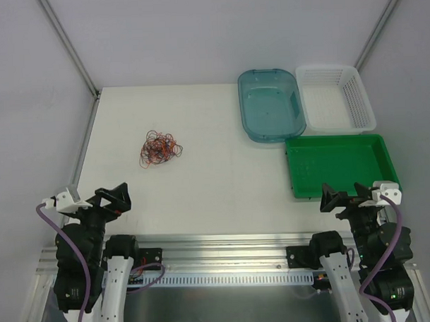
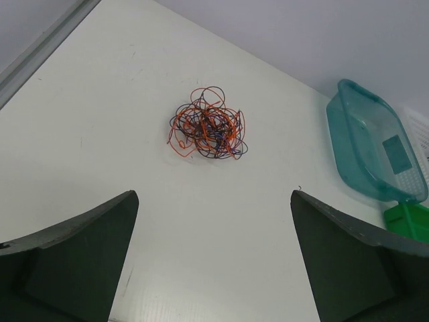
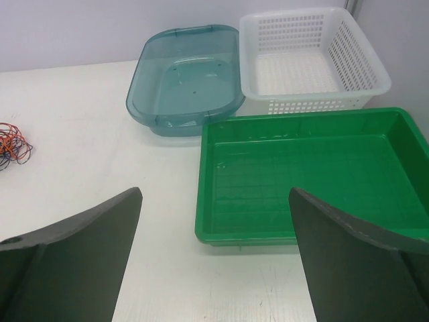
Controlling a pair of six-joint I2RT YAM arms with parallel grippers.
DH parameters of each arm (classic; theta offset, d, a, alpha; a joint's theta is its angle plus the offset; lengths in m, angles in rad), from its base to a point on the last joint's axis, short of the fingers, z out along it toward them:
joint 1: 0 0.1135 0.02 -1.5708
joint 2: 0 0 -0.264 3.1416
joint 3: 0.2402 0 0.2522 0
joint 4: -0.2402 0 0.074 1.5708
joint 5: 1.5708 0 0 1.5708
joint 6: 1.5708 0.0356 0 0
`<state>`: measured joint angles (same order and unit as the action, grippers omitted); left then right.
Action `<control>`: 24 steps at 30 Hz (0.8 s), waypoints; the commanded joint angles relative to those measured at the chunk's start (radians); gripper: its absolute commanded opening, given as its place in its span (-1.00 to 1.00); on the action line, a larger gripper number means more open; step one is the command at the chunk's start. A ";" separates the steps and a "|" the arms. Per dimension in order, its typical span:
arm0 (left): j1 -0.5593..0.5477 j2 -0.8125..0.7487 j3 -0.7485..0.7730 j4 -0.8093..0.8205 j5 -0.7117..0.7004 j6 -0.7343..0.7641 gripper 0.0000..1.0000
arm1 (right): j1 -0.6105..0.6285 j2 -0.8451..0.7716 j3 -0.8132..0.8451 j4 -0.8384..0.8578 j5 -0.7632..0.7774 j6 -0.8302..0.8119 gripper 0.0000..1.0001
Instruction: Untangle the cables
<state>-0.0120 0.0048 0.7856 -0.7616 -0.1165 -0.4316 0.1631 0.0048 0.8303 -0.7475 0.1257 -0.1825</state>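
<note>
The cables point(image 1: 160, 149) are one tangled bunch of thin orange-red, black and dark purple wires lying on the white table, left of centre. The bunch shows in the left wrist view point(image 2: 208, 123) ahead of the fingers, and its edge shows at the far left of the right wrist view point(image 3: 12, 144). My left gripper point(image 1: 116, 195) is open and empty, near the table's front left edge, well short of the bunch. My right gripper point(image 1: 345, 194) is open and empty at the front right, just before the green tray.
A green tray point(image 1: 340, 164) lies at the right, with a teal bin point(image 1: 271, 102) and a white perforated basket point(image 1: 336, 97) behind it; all three look empty. A metal rail point(image 1: 83, 137) runs along the table's left side. Walls enclose the back.
</note>
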 commanded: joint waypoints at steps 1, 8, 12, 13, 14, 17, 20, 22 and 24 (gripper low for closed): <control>0.004 -0.167 -0.014 0.016 0.009 -0.035 0.98 | -0.002 -0.120 0.026 0.007 -0.018 0.035 0.93; 0.004 -0.077 -0.068 0.018 0.032 -0.108 0.98 | -0.002 0.039 0.065 -0.029 -0.145 0.080 0.93; 0.004 0.065 -0.106 0.051 0.021 -0.205 0.98 | -0.002 0.171 0.070 -0.035 -0.228 0.106 0.93; 0.004 0.093 -0.111 0.064 0.028 -0.214 0.98 | -0.002 0.197 0.073 -0.045 -0.228 0.115 0.93; 0.003 0.154 -0.111 0.076 0.034 -0.229 0.99 | -0.002 0.260 0.079 -0.049 -0.228 0.124 0.93; 0.001 0.271 -0.100 0.107 0.063 -0.237 0.98 | -0.002 0.358 0.101 -0.087 -0.250 0.149 0.93; 0.001 0.531 -0.042 0.131 0.087 -0.210 0.98 | -0.002 0.466 0.118 -0.102 -0.319 0.156 0.93; 0.001 0.639 -0.014 0.178 0.101 -0.202 0.98 | -0.002 0.506 0.107 -0.090 -0.356 0.164 0.93; 0.001 0.790 0.027 0.220 0.109 -0.203 0.98 | -0.004 0.515 0.096 -0.081 -0.380 0.170 0.93</control>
<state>-0.0120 0.6598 0.7437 -0.6392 -0.0509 -0.6292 0.1631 0.5209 0.9089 -0.8288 -0.1711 -0.0452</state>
